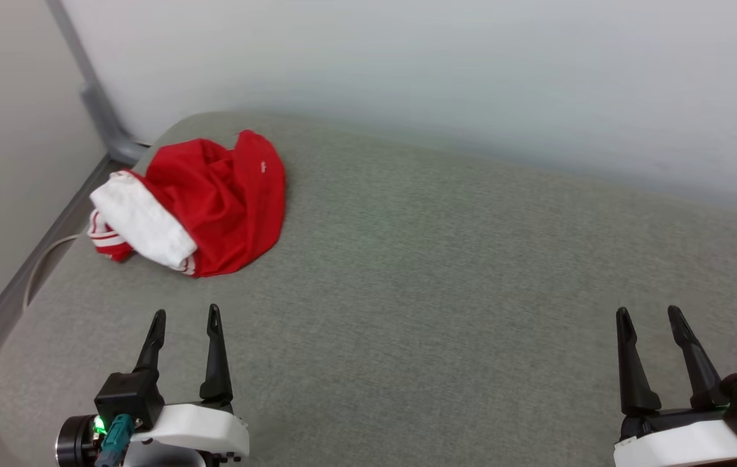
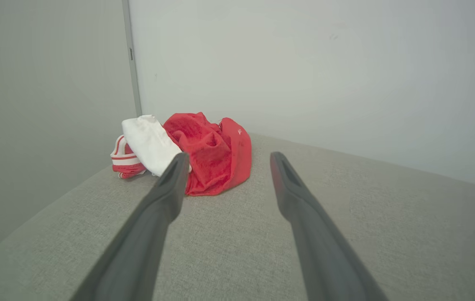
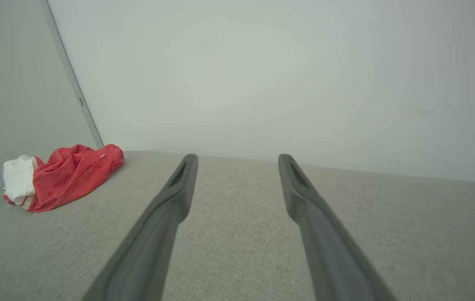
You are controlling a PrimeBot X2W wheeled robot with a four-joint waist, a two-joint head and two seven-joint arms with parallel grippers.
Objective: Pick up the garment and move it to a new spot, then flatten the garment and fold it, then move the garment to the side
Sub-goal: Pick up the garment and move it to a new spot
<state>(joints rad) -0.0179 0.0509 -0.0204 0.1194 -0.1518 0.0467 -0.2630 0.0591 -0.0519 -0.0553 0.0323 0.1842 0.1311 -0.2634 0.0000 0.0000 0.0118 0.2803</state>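
The garment (image 1: 213, 198) lies crumpled in a heap at the far left corner of the grey padded table (image 1: 440, 272). It is red, with a white sleeve and red-white striped trim on its left side. My left gripper (image 1: 185, 314) hovers open at the lower left, a short way in front of the heap, nothing between its fingers. In the left wrist view the garment (image 2: 212, 154) sits just beyond my left gripper (image 2: 228, 156). My right gripper (image 1: 649, 313) is open at the lower right, far from the cloth. In the right wrist view the garment (image 3: 66, 175) lies far left of my right gripper (image 3: 237, 158).
A pale wall (image 1: 472, 71) runs close behind the table's far edge. A grey post (image 1: 93, 97) stands in the corner behind the garment. The table's rounded left edge (image 1: 31, 305) drops toward the floor, where a pale cable (image 1: 50, 250) curves.
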